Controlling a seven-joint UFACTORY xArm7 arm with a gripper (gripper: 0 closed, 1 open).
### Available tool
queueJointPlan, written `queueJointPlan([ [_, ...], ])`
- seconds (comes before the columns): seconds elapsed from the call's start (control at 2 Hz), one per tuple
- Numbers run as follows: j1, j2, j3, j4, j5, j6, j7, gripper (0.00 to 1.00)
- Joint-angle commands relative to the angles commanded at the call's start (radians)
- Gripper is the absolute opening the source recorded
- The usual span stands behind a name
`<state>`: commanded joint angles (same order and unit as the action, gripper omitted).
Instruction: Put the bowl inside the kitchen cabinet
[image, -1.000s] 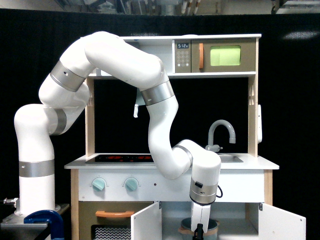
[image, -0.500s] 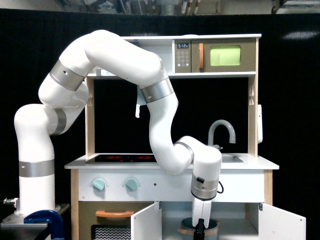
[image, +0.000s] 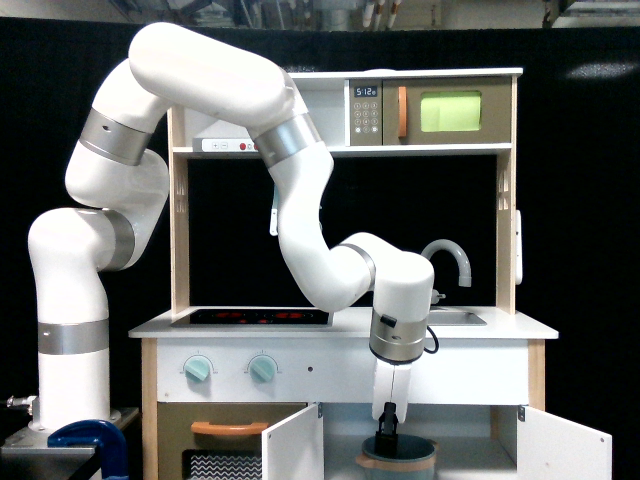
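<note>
Bowl (image: 399, 460) sat inside the kitchen cabinet (image: 470, 440), low at the frame's bottom edge, w/ both white doors swung open, one each side. Tool (image: 387, 424) hung at a tilt just above the bowl's rim, apart from it as far as could be seen; its dark fingers looked close together w/ nothing between them, but too small to tell for sure. Oven (image: 215, 445) w/ orange handle stood left of the cabinet; faucet (image: 452, 262) on the surface (image: 520, 325) above.

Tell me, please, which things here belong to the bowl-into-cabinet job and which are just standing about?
Job: bowl; kitchen cabinet, doors open; gripper above the bowl.
Not involved: microwave; faucet; stovetop; two teal knobs; oven.
</note>
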<state>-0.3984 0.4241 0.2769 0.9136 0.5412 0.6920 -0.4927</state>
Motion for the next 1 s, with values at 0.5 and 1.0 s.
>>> queueJointPlan([
  [0.5,-0.184,-0.298,-0.149,-0.044,-0.106,0.350,-0.140,1.00],
  [1.0,-0.181,-0.362,-0.188,0.011,-0.132,0.472,-0.120,1.00],
])
